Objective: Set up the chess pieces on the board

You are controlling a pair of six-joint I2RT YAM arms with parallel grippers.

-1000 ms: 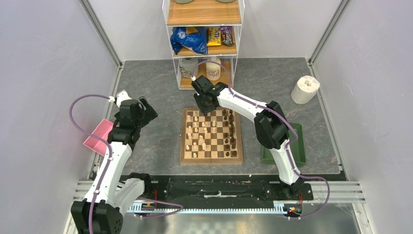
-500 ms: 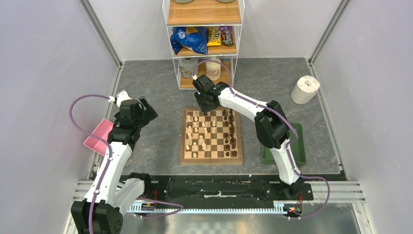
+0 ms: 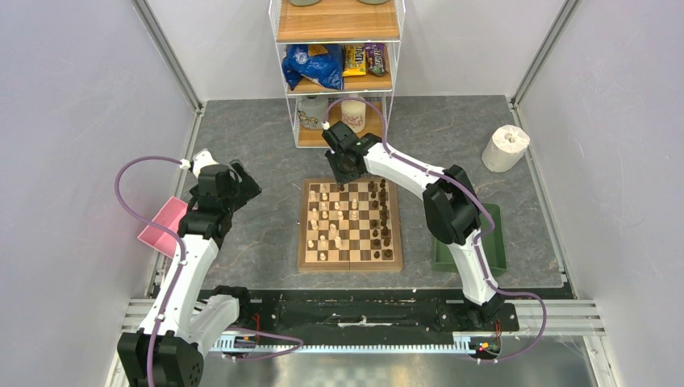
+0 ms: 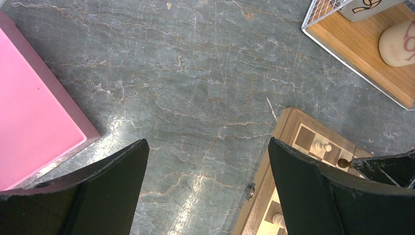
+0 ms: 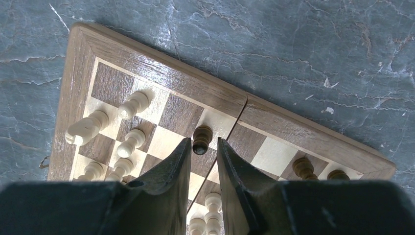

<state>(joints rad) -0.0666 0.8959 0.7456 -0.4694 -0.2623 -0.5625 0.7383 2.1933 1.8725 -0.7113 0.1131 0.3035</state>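
At the far edge of the board [image 5: 147, 66], your right gripper [image 5: 202, 145] points down with its jaws only narrowly apart. One dark piece [image 5: 201, 137] stands between the tips on a light square of the back row. One finger looks to be against it and a sliver of gap shows on the other side; can't tell if it's actually gripped. That piece is upright, just beside the board's centre seam. In the wrist view, pale pieces [image 5: 131, 105] sit on the squares to its left, and two more dark pieces [image 5: 303, 167] stand along the same edge to its right. From the top camera, pale ones fill the left side of the board and dark ones the right side, with a few pale ones further in toward the middle. The board lies flat on the grey table [image 3: 258, 161], between your two arms. Your left gripper [image 4: 208, 147] hovers over bare table off the board's far-left corner, jaws wide apart, nothing in them. The pink tray [image 4: 34, 112] is at the table's left edge, beside that gripper. The green tray [image 3: 494, 242] is just right of the board, partly under the right arm. The wire shelf rack [image 3: 339, 81] stands behind the board, with the paper roll [image 3: 506, 147] at far right.
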